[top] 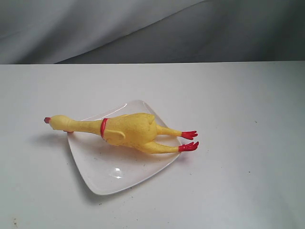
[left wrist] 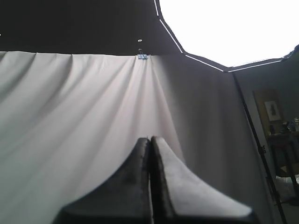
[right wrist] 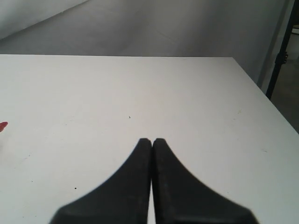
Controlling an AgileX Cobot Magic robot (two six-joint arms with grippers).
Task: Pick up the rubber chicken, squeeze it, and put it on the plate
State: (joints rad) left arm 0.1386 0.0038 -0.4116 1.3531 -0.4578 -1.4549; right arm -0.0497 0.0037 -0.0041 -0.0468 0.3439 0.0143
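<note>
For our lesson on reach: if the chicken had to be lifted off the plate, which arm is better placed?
Probably right. The right gripper faces the table, with what looks like a red foot of the chicken at that view's edge. The left gripper aims at the curtain, away from the table.

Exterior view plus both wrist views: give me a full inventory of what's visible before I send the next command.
rubber chicken: one, yellow with a red collar, beak tip and feet; lying across the plate, with its head past one corner and its feet past the opposite corner
plate: one, glossy white; on the table under the chicken
table: one, white; carries the plate
backdrop cloth: one, grey; hanging behind the table
clip: one, blue; pinching the top edge of the cloth, seen in the left wrist view
left gripper: one, black; fingers shut and empty, aimed at the cloth
right gripper: one, black; fingers shut and empty, over bare table
</note>
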